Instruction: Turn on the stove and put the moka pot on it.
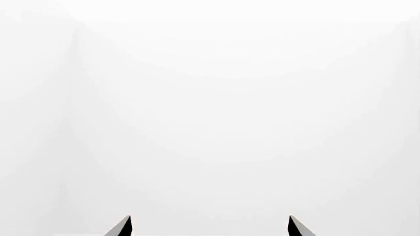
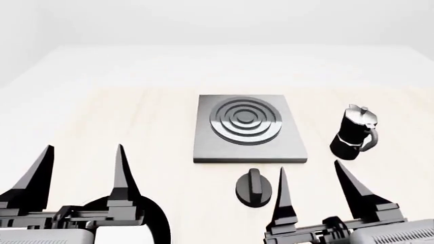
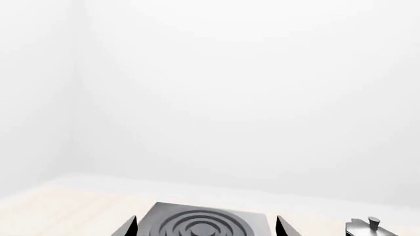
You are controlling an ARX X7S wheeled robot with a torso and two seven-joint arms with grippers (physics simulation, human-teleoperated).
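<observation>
The stove (image 2: pixel 248 129) is a flat dark-grey square plate with a ringed burner, in the middle of the table. Its round black knob (image 2: pixel 254 187) lies just in front of it. The moka pot (image 2: pixel 354 133), black with a silver lid, stands upright to the right of the stove. My right gripper (image 2: pixel 310 175) is open and empty, near the front edge, just right of the knob. My left gripper (image 2: pixel 83 155) is open and empty at the front left. The right wrist view shows the stove (image 3: pixel 206 221) and the pot's lid (image 3: pixel 369 227) beyond the fingertips. The left wrist view shows only my left gripper (image 1: pixel 210 225) against white.
The pale wooden table (image 2: pixel 109 122) runs wide to the left of the stove and behind it. White walls surround the table.
</observation>
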